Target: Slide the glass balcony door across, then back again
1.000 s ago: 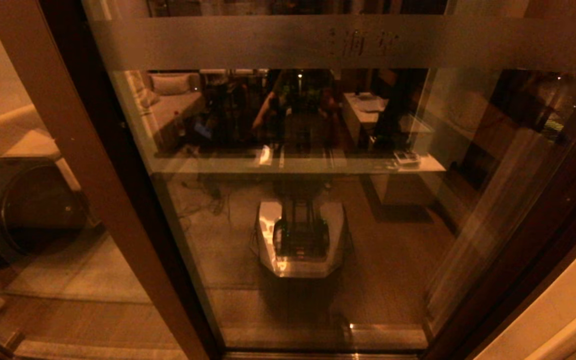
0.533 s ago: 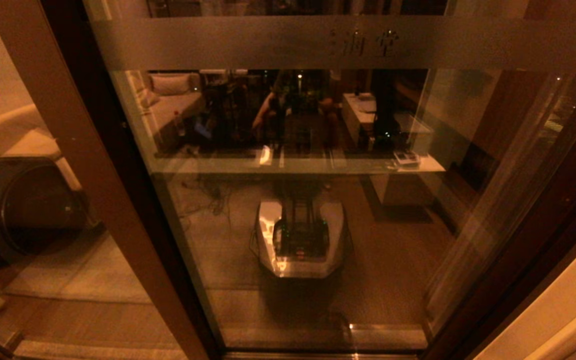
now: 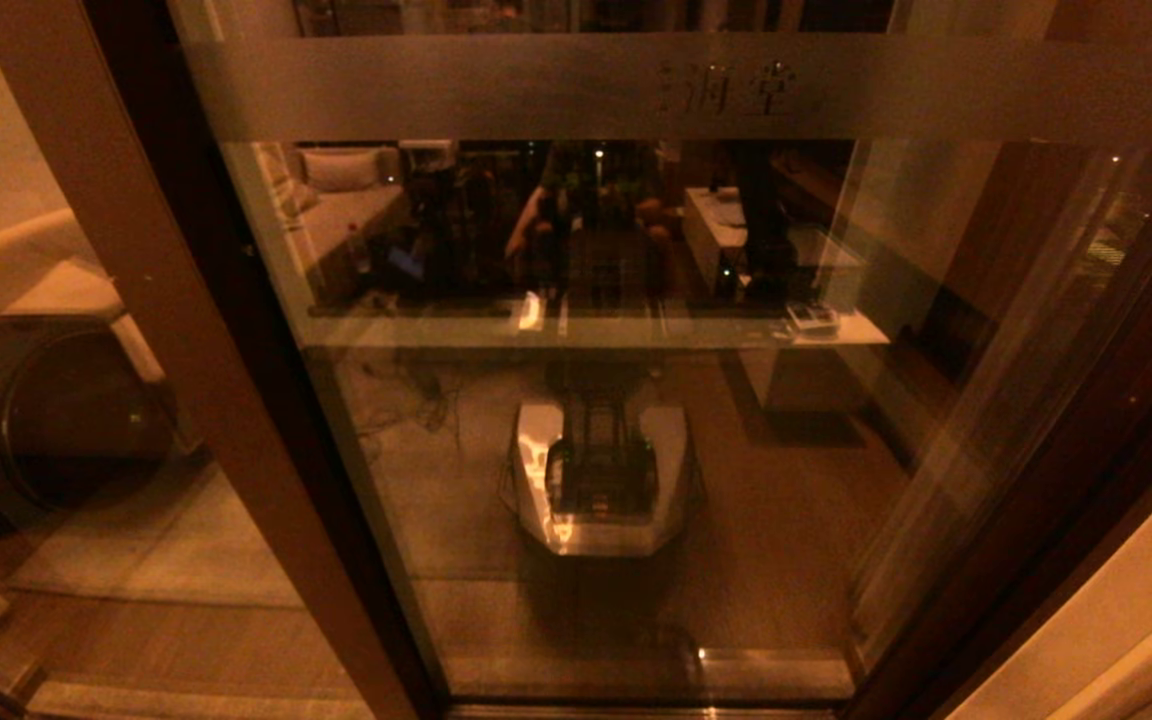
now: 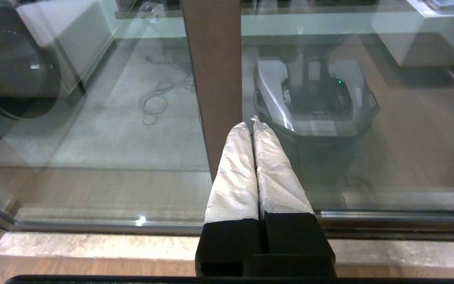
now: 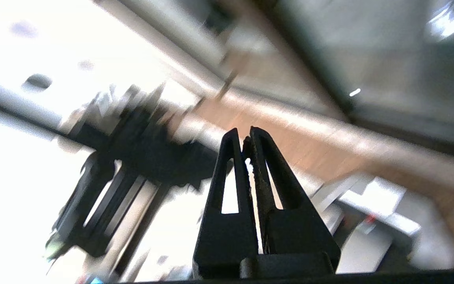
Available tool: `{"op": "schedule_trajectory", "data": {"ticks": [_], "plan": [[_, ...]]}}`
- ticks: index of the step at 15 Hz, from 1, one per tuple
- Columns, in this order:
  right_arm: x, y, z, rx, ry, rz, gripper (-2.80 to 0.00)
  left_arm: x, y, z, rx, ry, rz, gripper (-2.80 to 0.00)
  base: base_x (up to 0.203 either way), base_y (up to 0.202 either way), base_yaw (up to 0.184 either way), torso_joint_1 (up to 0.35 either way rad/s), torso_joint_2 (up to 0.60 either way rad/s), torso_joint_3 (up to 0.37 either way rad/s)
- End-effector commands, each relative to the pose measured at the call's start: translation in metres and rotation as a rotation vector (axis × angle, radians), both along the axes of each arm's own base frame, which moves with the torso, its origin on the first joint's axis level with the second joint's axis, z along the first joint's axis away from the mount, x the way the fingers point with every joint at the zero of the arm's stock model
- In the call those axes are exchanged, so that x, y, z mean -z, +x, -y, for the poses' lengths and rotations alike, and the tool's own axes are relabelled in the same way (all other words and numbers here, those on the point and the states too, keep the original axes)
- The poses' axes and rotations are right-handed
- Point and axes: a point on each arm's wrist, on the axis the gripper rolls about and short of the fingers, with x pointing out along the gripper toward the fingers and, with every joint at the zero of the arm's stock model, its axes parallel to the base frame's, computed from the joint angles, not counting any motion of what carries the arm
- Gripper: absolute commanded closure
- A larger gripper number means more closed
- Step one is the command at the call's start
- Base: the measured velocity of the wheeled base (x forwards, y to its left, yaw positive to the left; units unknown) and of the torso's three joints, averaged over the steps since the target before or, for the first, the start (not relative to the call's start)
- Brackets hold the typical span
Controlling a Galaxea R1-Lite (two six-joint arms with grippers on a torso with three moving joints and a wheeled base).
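Observation:
The glass balcony door (image 3: pixel 796 480) fills the head view, a wide reflective pane with a frosted band (image 3: pixel 436 88) bearing faint characters and a thinner strip (image 3: pixel 586 330) lower down. Its brown upright frame (image 3: pixel 166 330) stands at the left. Neither gripper shows directly in the head view. In the left wrist view my left gripper (image 4: pixel 252 124) is shut with nothing in it. Its white-wrapped fingertips (image 4: pixel 240 130) point at the edge of the brown upright (image 4: pixel 213 59); contact cannot be told. My right gripper (image 5: pixel 244 136) is shut and empty, seen against blurred floor.
Left of the upright is a narrower glass panel (image 3: pixel 66 520) with a dark round-fronted machine (image 3: pixel 56 400) behind it. My own base (image 3: pixel 601 480) is mirrored in the pane. A stone sill and floor track (image 4: pixel 93 244) run along the bottom.
The door and its frame stand where they were. Only the reflections in the upper and right part of the pane have shifted a little.

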Motion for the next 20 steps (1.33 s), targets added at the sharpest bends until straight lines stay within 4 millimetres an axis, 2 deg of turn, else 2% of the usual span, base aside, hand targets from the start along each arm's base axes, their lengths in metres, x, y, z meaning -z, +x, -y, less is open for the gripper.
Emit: {"op": "schedule_trajectory", "data": {"ticks": [1, 3, 6, 9, 11, 13, 15, 17, 20], "plan": [[0.017, -0.062, -0.002, -0.056, 0.004, 0.084, 0.00, 0.000, 0.000, 0.000, 0.001, 0.000, -0.001, 0.00, 0.000, 0.000, 0.000, 0.000, 0.00, 0.000], [0.031, -0.091, -0.001, 0.009, -0.004, 0.083, 0.00, 0.000, 0.000, 0.000, 0.001, 0.000, -0.001, 0.00, 0.000, 0.000, 0.000, 0.000, 0.00, 0.000], [0.054, -0.120, 0.001, 0.076, -0.054, 0.115, 0.00, 0.000, 0.000, 0.000, -0.001, 0.000, -0.001, 0.00, 0.000, 0.000, 0.000, 0.000, 0.00, 0.000], [0.090, -0.137, 0.006, 0.227, -0.189, 0.192, 0.00, 0.000, 0.000, 0.000, -0.001, 0.000, -0.001, 0.00, 0.000, 0.000, 0.000, 0.000, 0.00, 0.000], [0.120, -0.138, 0.010, 0.350, -0.351, 0.223, 0.00, 0.000, 0.000, 0.000, -0.001, 0.000, -0.001, 0.00, 0.000, 0.000, 0.000, 0.000, 0.00, 0.000], [0.132, -0.131, 0.013, 0.449, -0.461, 0.150, 0.00, 0.000, 0.000, 0.000, -0.001, 0.000, -0.001, 0.00, 0.000, 0.000, 0.000, 0.000, 0.00, 0.000], [0.138, -0.119, 0.015, 0.502, -0.492, 0.122, 0.00, 0.000, 0.000, 0.000, -0.001, 0.000, -0.001, 0.00, 0.000, 0.000, 0.000, 0.000, 0.00, 0.000], [0.145, -0.095, 0.017, 0.589, -0.508, 0.147, 0.00, 0.000, 0.000, 0.000, -0.001, 0.000, -0.001, 0.00, 0.000, 0.000, 0.000, 0.000, 0.00, 0.000], [0.166, -0.044, 0.020, 0.757, -0.526, 0.273, 0.00, 0.000, 0.000, 0.000, -0.001, 0.000, -0.001, 0.00, 0.000, 0.000, 0.000, 0.000, 0.00, 0.000]]}}
